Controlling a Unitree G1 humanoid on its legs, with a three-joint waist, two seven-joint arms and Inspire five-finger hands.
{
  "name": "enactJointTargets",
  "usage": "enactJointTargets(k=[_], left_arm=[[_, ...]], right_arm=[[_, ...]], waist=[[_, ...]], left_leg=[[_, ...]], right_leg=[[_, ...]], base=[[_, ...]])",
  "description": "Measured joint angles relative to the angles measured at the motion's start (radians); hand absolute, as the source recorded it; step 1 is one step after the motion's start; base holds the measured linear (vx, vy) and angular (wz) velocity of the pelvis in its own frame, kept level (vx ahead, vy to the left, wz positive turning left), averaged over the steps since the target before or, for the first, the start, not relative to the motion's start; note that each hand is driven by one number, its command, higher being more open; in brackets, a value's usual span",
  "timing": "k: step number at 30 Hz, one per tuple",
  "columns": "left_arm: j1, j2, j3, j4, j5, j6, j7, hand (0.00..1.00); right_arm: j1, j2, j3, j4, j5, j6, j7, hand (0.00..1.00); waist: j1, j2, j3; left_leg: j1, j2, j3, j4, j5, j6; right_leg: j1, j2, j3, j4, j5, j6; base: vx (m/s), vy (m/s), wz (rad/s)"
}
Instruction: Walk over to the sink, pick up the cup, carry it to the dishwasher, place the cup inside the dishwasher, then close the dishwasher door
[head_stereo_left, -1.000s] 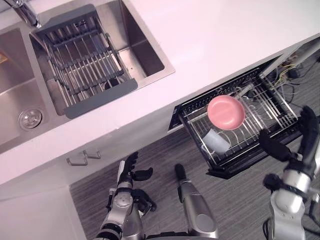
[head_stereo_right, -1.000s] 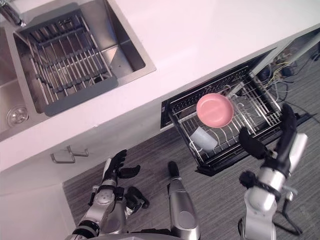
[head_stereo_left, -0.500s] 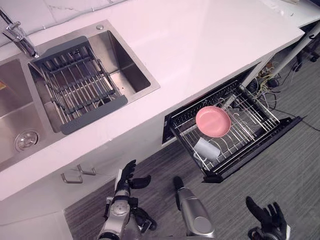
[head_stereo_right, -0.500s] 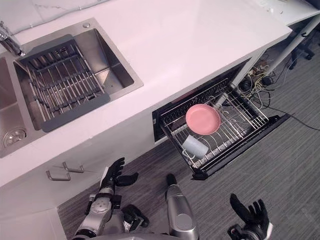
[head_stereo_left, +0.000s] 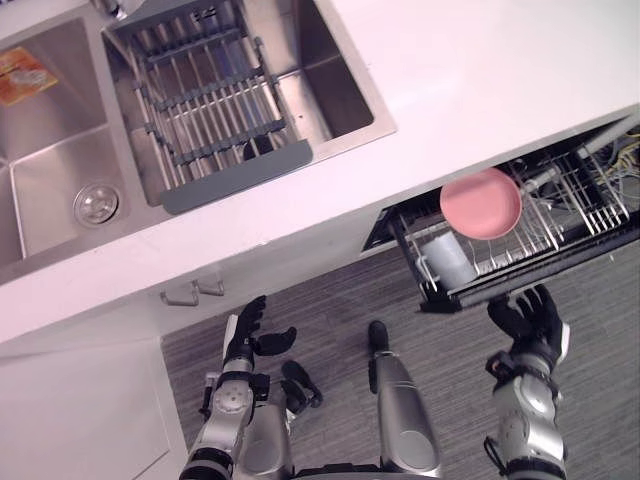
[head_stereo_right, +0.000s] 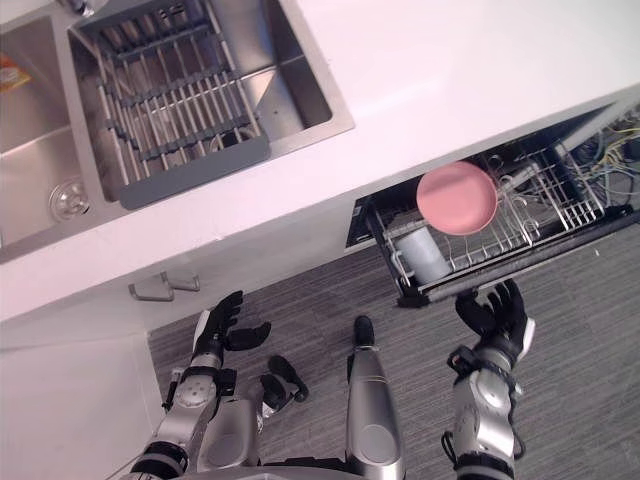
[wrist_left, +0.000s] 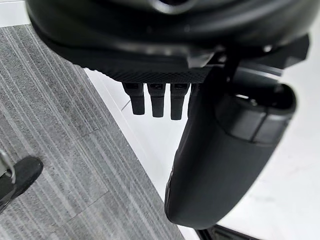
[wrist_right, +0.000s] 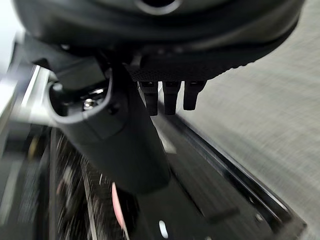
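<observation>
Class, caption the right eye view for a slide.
Open right hand by the dishwasher door; cup and pink plate in its rack.

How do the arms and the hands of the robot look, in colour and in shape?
The left arm and the right arm are silver-grey and rounded, with dark rings at the wrist. The left hand and the right hand are black, with slim fingers, a thicker glossy thumb and a small white patch on one edge.

We see a pink bowl (head_stereo_left: 481, 203) and a pale grey cup (head_stereo_left: 449, 258) against the black dishwasher (head_stereo_left: 478, 290) with its silver wires. The counter (head_stereo_left: 480, 70) is white, the sink (head_stereo_left: 50, 190) bare steel (with one orange patch (head_stereo_left: 22, 75)), the drain rack (head_stereo_left: 235, 175) dark grey, and the floor (head_stereo_left: 330, 310) grey with fine stripes.
</observation>
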Motion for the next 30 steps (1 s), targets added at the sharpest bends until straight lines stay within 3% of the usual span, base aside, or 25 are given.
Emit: enactJointTargets(k=[5, 9, 15, 20, 22, 30], left_arm=[[-0.015, 0.001, -0.002, 0.0, 0.0, -0.009, 0.0, 0.9], [-0.039, 0.01, -0.031, 0.002, 0.0, -0.017, -0.001, 0.9], [-0.042, 0.011, -0.042, 0.003, 0.0, -0.024, -0.001, 0.9], [-0.04, 0.027, -0.041, 0.009, 0.001, -0.024, -0.001, 0.9], [-0.034, 0.044, -0.041, 0.017, 0.002, -0.024, -0.002, 0.9], [0.074, 0.077, 0.014, 0.083, 0.003, -0.005, -0.008, 0.9]], right_arm=[[-0.159, -0.1, 0.081, 0.008, -0.022, 0.051, -0.006, 0.9], [-0.251, -0.169, 0.171, 0.055, -0.058, 0.062, 0.007, 0.9], [-0.222, -0.182, 0.165, 0.074, -0.116, 0.061, 0.008, 0.9], [-0.102, -0.153, 0.211, 0.037, -0.208, -0.042, 0.101, 0.9], [-0.05, -0.101, 0.211, 0.043, -0.225, -0.065, 0.136, 0.9], [0.154, 0.006, 0.199, 0.238, -0.335, -0.066, 0.173, 0.9]], waist=[[0.012, 0.035, 0.018], [0.026, 0.037, 0.019], [0.017, 0.037, 0.019], [0.003, 0.022, 0.004], [0.002, 0.008, -0.014], [-0.004, -0.021, -0.17]], left_leg=[[-0.015, -0.014, -0.025, -0.029, 0.027, 0.0], [-0.035, -0.029, -0.077, -0.072, 0.076, -0.006], [-0.031, -0.047, -0.164, -0.109, 0.112, -0.01], [0.002, -0.051, -0.225, -0.148, 0.126, -0.033], [0.009, -0.055, -0.249, -0.176, 0.144, -0.043], [0.072, -0.07, -0.312, -0.24, 0.17, -0.029]], right_leg=[[-0.007, -0.01, -0.022, -0.003, 0.001, 0.0], [-0.012, -0.023, -0.067, -0.002, 0.002, -0.003], [0.027, -0.037, -0.132, -0.008, -0.002, -0.012], [0.103, -0.035, -0.191, -0.057, -0.003, -0.029], [0.125, -0.035, -0.217, -0.084, -0.002, -0.03], [0.249, -0.023, -0.298, -0.182, 0.002, -0.029]], base=[[0.02, -0.042, 0.17], [0.02, -0.096, 0.37], [-0.01, -0.07, 0.34], [-0.03, -0.054, 0.3], [0.01, -0.053, 0.31], [0.11, -0.017, 0.24]])
